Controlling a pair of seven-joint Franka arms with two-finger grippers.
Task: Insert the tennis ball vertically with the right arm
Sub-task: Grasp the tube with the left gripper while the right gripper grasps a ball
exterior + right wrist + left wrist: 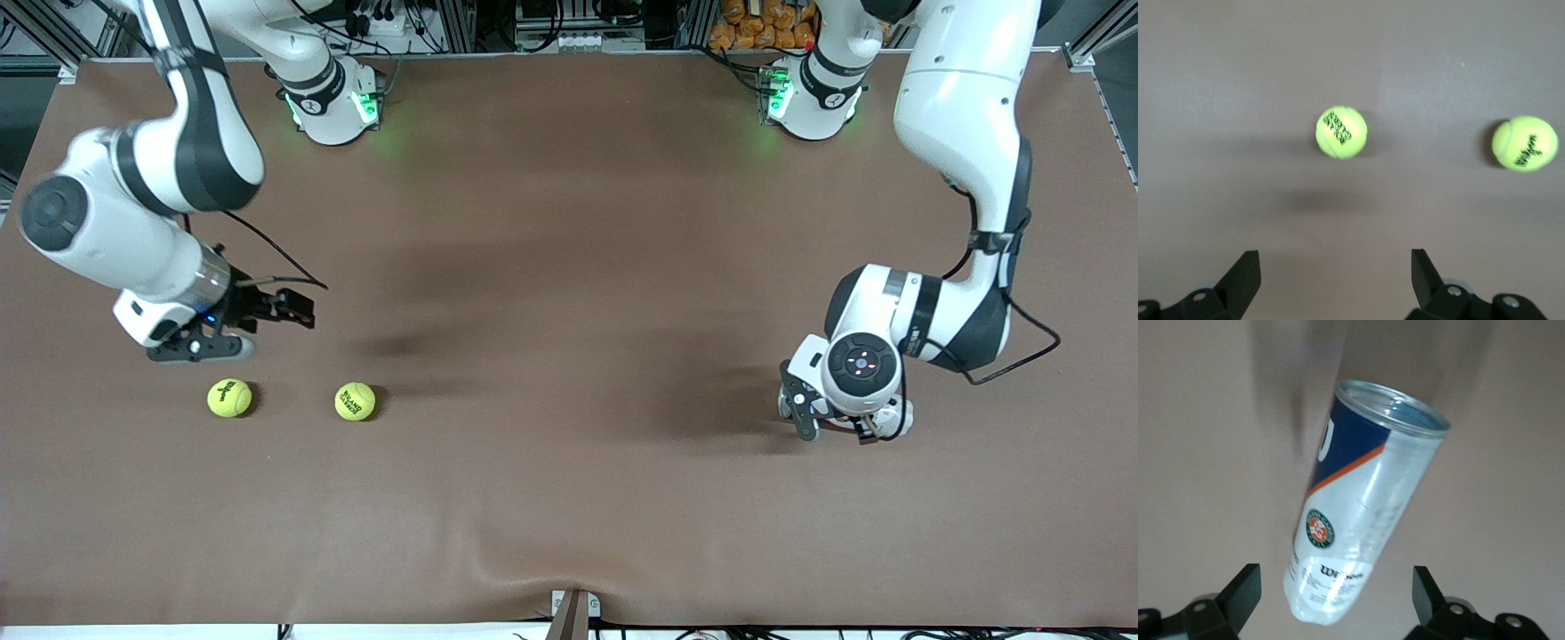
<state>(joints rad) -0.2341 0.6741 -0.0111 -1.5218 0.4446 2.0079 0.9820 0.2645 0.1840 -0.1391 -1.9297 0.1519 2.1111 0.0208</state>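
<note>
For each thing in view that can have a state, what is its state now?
Tennis ball can: on its side on the table, lid off, no ball inside.
Tennis ball with Wilson print: resting on the table, not held.
Tennis ball with Roland Garros print: resting on the table, not held.
Right claw: open, empty, over the table beside the balls.
Left claw: open, empty, above the can without touching it.

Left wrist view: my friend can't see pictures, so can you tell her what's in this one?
A clear plastic tennis ball can with a blue, orange and white label lies on the brown table, its open metal-rimmed mouth showing and no balls inside. The left gripper hangs above it, its two black fingers spread wide on either side of the can's closed end, not touching it.
</note>
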